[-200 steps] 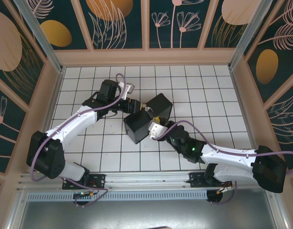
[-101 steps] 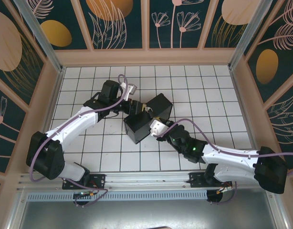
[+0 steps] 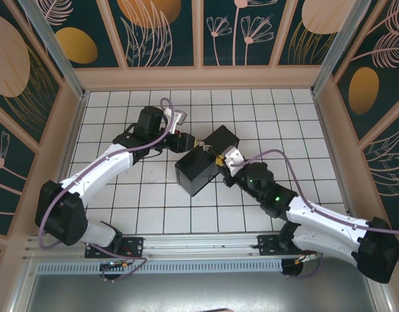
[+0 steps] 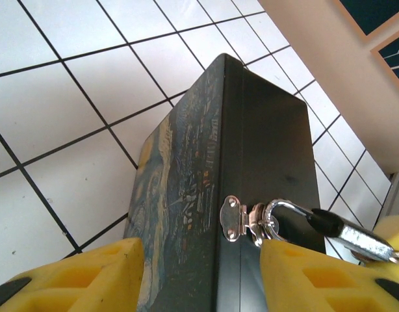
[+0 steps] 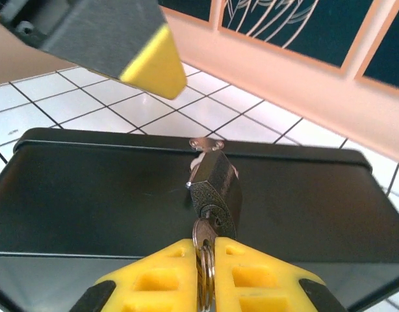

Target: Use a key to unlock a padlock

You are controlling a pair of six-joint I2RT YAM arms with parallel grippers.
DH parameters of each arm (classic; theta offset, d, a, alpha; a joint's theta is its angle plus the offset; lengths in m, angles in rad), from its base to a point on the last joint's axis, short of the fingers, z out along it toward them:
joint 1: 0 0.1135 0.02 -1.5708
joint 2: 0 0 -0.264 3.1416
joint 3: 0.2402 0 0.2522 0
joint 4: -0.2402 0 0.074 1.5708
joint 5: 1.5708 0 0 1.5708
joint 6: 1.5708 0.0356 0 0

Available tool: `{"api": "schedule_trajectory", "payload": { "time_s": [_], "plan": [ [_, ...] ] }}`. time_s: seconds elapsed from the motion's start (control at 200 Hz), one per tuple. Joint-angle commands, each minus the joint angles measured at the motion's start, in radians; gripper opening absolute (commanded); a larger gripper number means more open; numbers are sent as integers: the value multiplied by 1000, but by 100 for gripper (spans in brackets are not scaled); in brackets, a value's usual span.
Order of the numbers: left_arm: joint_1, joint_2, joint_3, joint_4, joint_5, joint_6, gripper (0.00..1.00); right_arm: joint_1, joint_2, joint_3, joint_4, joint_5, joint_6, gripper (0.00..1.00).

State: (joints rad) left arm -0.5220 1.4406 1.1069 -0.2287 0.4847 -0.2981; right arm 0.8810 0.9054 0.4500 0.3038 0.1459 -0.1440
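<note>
A dark box with a blue-yellow painted lid stands on edge on the tiled floor. My left gripper is at its edge by the hasp, its yellow fingers part open. From the box's silvery hasp hangs the padlock, its shackle through the hasp loop. The key sits in the padlock's keyhole with its ring hanging below. My right gripper is shut on the key's head. From above, the left gripper and right gripper meet at the box.
White tiled floor lies all round the box. Wooden walls with dark floral panels close in the back and both sides. The left gripper's finger hangs just over the box in the right wrist view.
The box has shifted and turned a little to the right and back. My right gripper has moved up and right with the key. The left gripper stays at the box.
</note>
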Motion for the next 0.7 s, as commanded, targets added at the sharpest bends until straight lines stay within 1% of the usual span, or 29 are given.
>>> {"api": "schedule_trajectory", "payload": {
  "time_s": [0.0,0.115,0.21,0.31,0.385,0.45,0.525,0.581,0.616,0.691],
  "plan": [
    [1,-23,24,9,-22,-12,50,-67,-4,45,-27,-126,299,12],
    [1,-23,21,10,-17,-16,50,-88,-7,38,-13,-126,508,13],
    [1,-17,11,22,-11,-24,50,-119,-17,3,37,-125,739,13],
    [1,-12,2,35,-5,-28,50,-134,-19,-31,120,-165,903,14],
    [1,-15,4,35,-4,-26,49,-151,-13,-27,113,-167,1018,15],
    [1,-18,5,34,-7,-23,49,-179,-7,-31,135,-205,1099,16],
    [1,-21,10,28,-10,-22,49,-213,6,-17,101,-250,1186,22],
    [1,-26,12,29,-11,-25,49,-249,18,-9,99,-314,1246,22],
    [1,-27,13,31,-10,-26,49,-262,25,-9,107,-344,1267,23],
    [1,-33,14,31,-11,-30,49,-282,47,14,76,-395,1296,29]
  ]
}}
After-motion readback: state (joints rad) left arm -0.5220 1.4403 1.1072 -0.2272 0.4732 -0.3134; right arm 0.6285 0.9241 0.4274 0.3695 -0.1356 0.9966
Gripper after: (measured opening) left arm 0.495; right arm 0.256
